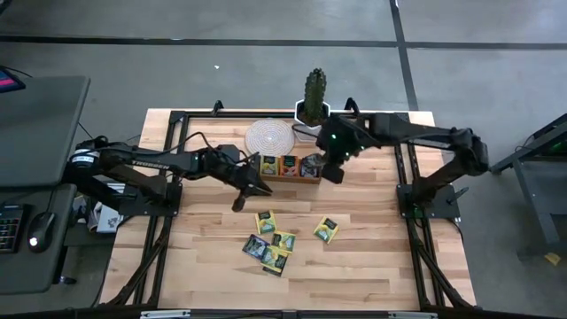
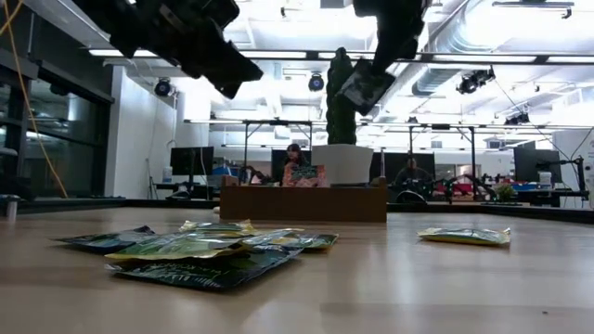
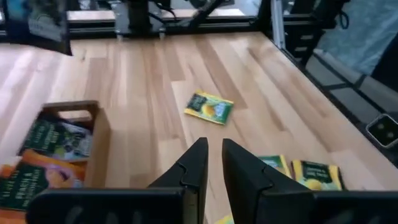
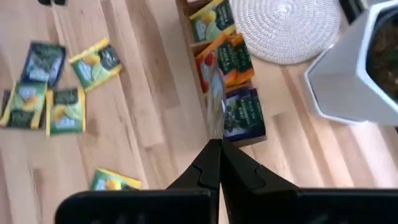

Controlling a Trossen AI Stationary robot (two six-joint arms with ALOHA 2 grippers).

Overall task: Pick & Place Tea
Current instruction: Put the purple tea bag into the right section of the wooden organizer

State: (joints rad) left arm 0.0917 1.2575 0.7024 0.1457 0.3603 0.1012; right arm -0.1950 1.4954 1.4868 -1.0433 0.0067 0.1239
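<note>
Tea packets: flat squares, yellow, green, dark, loose on table.
Right gripper: jaws clamped on a dark packet, above tray.
Left gripper: jaws slightly apart, empty.
Room: bare wood near front edge.

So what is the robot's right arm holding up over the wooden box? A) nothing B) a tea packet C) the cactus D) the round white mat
B: the right gripper has its fingers shut on a small flat dark tea packet, seen edge-on above the brown wooden tray with its sorted packets.
</note>
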